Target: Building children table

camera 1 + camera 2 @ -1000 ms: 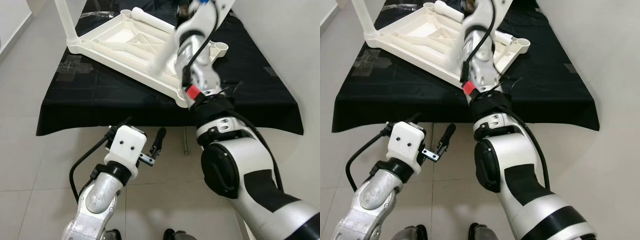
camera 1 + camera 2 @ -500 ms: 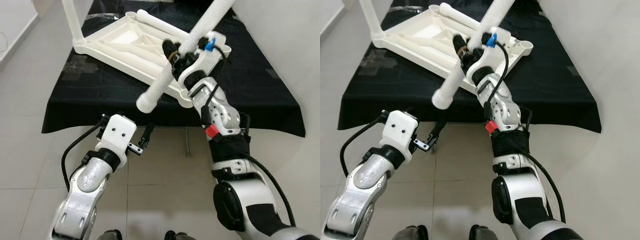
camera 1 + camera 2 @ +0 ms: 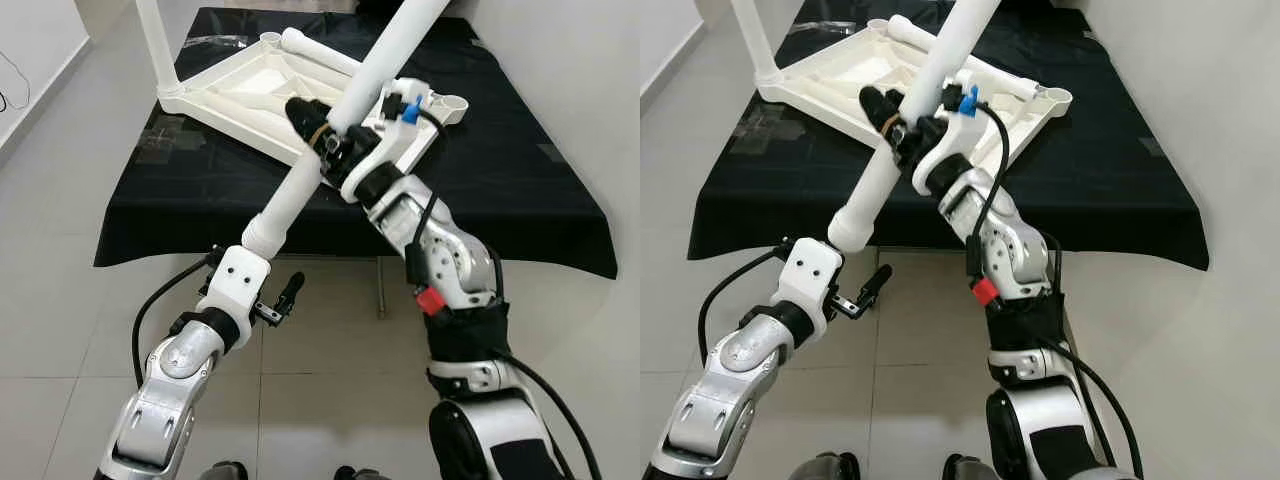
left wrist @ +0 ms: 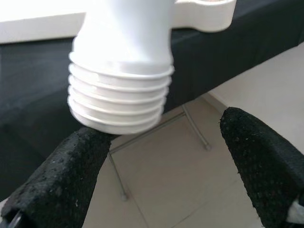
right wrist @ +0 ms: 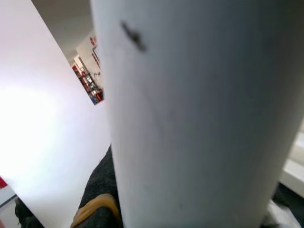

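— Over the desk?
— Upturned white plastic children's tabletop with ribbed underside [image 3: 255, 95], lying on the black cloth-covered desk [image 3: 520, 190] toward its far edge, round leg sockets at the corners. One white tubular leg [image 3: 155, 40] already standing upright in the far left corner socket. Another white tube [image 3: 320, 52] lying across the tabletop's far edge.

— And the right gripper [image 3: 320, 135]?
— Raised above the desk's near edge, jaws clamped around a long white plastic table leg with a threaded end [image 3: 335, 130] at about mid-length. Leg held slanted, upper end rising over the tabletop and out of the top of the head views, lower end reaching down past the near edge of the desk. In the right wrist view, smooth white tube [image 5: 199, 114] pressed close to the lens, a black finger with a yellow band [image 5: 97, 209] beside it.

— Left gripper [image 3: 280, 300]?
— Low in front of the desk's near edge, over the pale tiled floor [image 3: 60, 280]. Jaws spread wide, gripping nothing. Threaded end of the slanted leg [image 4: 121, 95] just above and between the two black textured fingers [image 4: 259, 156], close to the left one; touching or not, cannot tell.

— Anything else?
— Thin metal desk support [image 3: 380, 290] visible under the cloth's near edge.
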{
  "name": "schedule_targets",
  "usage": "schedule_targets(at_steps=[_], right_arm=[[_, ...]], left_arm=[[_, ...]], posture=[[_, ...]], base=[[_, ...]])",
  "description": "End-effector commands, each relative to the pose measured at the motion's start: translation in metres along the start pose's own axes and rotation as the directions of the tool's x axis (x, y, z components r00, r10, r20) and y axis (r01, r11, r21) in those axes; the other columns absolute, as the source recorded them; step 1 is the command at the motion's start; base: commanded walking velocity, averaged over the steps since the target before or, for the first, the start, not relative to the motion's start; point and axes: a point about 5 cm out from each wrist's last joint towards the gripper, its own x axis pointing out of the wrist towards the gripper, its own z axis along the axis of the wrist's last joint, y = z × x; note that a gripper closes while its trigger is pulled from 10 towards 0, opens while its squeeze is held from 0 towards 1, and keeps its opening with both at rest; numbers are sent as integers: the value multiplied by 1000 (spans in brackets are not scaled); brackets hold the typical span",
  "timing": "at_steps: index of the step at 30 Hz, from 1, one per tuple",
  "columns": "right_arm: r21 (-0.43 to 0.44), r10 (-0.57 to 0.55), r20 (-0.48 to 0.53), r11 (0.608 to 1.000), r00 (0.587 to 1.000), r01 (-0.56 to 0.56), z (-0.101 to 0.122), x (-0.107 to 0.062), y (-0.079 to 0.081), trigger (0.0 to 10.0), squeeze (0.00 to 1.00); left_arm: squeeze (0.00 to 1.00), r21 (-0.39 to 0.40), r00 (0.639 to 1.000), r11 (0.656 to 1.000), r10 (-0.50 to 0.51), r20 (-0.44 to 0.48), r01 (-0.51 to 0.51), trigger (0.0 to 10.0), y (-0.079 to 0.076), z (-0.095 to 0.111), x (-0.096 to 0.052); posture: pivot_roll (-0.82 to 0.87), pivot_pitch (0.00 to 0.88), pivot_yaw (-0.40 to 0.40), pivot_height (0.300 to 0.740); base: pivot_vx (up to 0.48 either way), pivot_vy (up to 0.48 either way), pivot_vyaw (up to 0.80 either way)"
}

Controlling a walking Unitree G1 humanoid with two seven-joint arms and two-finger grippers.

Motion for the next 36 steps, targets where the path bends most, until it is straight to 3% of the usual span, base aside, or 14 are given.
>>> schedule_targets(at_steps=[1,11,27,28,36], right_arm=[[8,42,-9,999,999,-42,-1,-3,8,10000,0],[26,67,-50,997,996,-66,-9,-10,15,10000,0],[48,128,-78,991,989,-125,-10,-16,27,10000,0],[53,142,-81,989,987,-138,-9,-17,30,10000,0],[43,154,-88,988,984,-150,-9,-18,32,10000,0]], left_arm=[[0,21,1000,1000,0,7,0,10000,3,1,2],[0,56,1000,998,-9,25,8,10000,5,5,6],[0,63,998,996,-61,-16,62,10000,-5,-8,8],[0,59,998,997,-55,-15,56,0,-4,-9,7],[0,66,998,996,-66,-8,67,0,-6,-9,7]], posture=[[99,149,-48,740],[101,157,-47,740],[93,169,-47,740],[94,170,-49,740],[91,172,-49,740]], base=[[0,0,0],[0,0,0],[0,0,0],[0,0,0],[0,0,0]])
